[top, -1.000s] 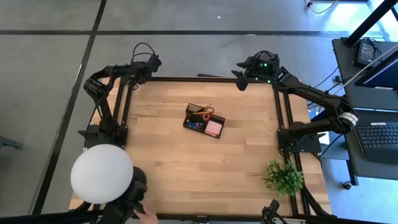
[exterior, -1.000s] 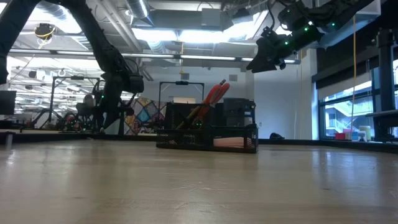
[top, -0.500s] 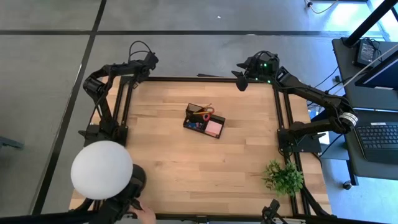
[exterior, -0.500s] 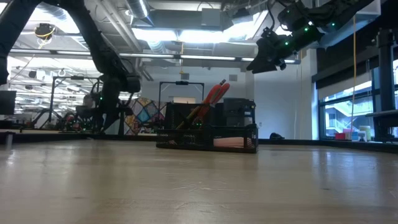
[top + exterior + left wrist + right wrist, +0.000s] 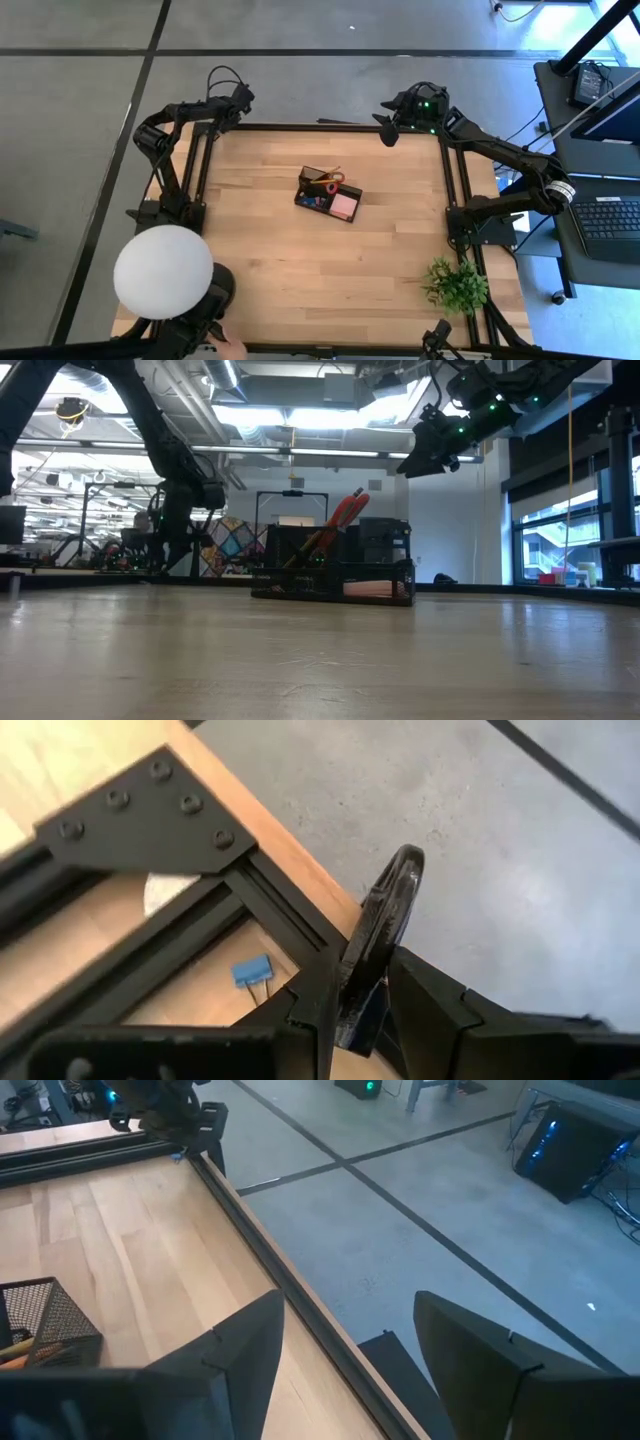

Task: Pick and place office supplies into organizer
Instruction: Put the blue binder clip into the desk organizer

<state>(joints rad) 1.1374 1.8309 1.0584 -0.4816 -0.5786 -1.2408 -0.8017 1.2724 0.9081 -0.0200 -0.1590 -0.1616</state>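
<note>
Right pincer (image 5: 386,131) open, raised at far edge; organizer (image 5: 328,194) mid-table.

- Left arm (image 5: 175,125), upper left of the high view: matte black, slim jointed links; a thin black cable loops above its wrist
- Right arm (image 5: 500,155), upper right: same black links; a white band with dark marks near the elbow; green lights glow on the wrist housing
- Right gripper (image 5: 345,1345): two broad, flat, dark grey fingers (image 5: 480,1355) with angled tips
- Left gripper (image 5: 375,985): black angular fingers; a black ring-shaped part stands between them
</note>
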